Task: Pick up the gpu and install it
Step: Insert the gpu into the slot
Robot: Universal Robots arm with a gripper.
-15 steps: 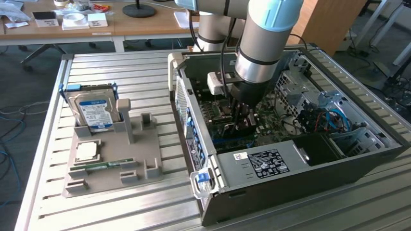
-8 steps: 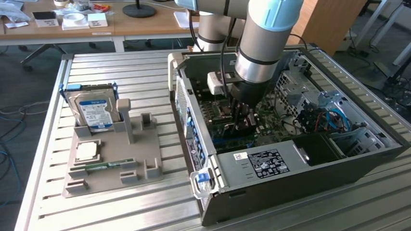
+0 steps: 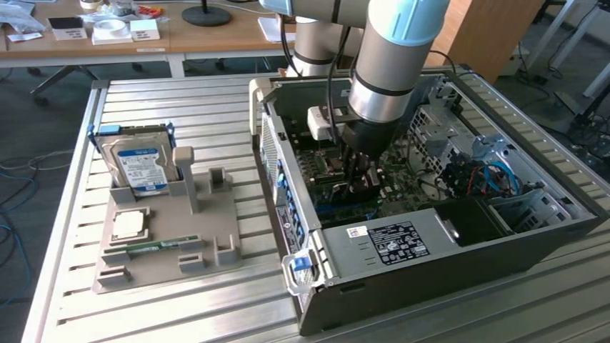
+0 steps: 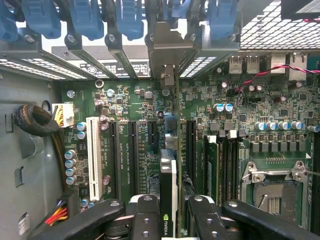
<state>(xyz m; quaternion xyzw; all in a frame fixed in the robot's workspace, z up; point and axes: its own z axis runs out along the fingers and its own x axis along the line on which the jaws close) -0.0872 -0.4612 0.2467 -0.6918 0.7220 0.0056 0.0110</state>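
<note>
The surface (image 3: 171,100) under my work is pale metal, ribbed in long slats; on it, toward the exterior view's right, lies the open computer case (image 3: 458,264) on its side; just beside it, toward the left, rests a grey parts holder (image 3: 167,239), close but apart.

You see a green motherboard (image 4: 150,107) with a white slot (image 4: 93,155), blue clips (image 4: 87,17) across the frame's top, and a black gripper (image 4: 169,212). The hard drive (image 3: 138,166) at the exterior view's left wears a blue-and-white label.
</note>
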